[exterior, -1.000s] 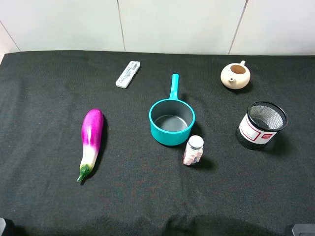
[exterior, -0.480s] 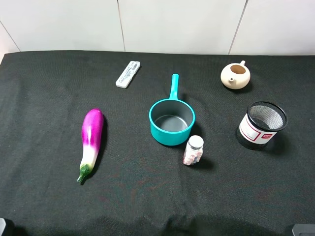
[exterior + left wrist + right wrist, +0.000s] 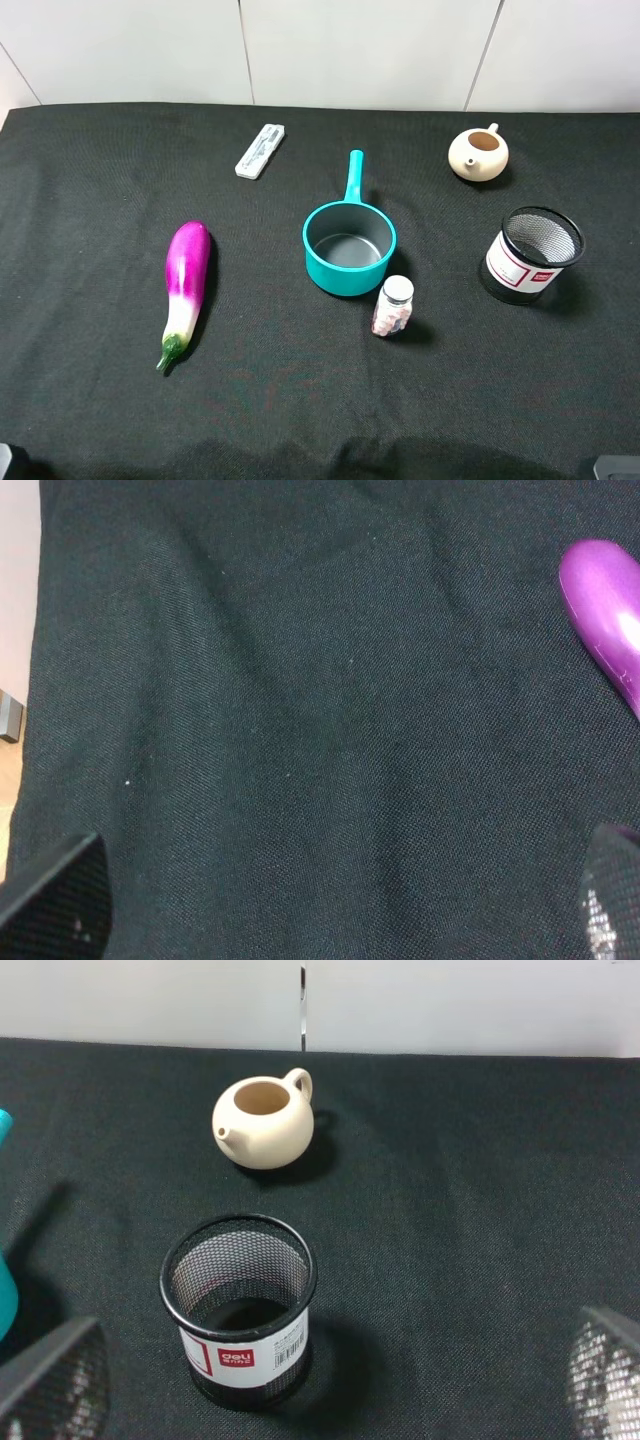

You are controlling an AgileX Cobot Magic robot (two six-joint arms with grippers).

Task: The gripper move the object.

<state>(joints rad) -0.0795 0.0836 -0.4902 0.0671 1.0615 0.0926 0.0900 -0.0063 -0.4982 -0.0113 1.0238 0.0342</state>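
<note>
The teal saucepan [image 3: 349,249] stands upright in the middle of the black cloth, grey inside, its long handle [image 3: 354,174] pointing toward the back. A sliver of it shows at the edge of the right wrist view [image 3: 5,1295]. Neither gripper shows in the high view. My left gripper [image 3: 350,890] is open and empty over bare cloth, with the aubergine beside it. My right gripper [image 3: 330,1365] is open and empty, facing the mesh cup and teapot, with the saucepan off to its side.
A purple aubergine [image 3: 186,290] [image 3: 605,610] lies left of the pan. A small pill bottle [image 3: 393,306] stands close at the pan's front right. A white stick-shaped item [image 3: 260,150], a cream teapot [image 3: 478,154] [image 3: 264,1123] and a black mesh cup [image 3: 530,255] [image 3: 240,1305] are farther off.
</note>
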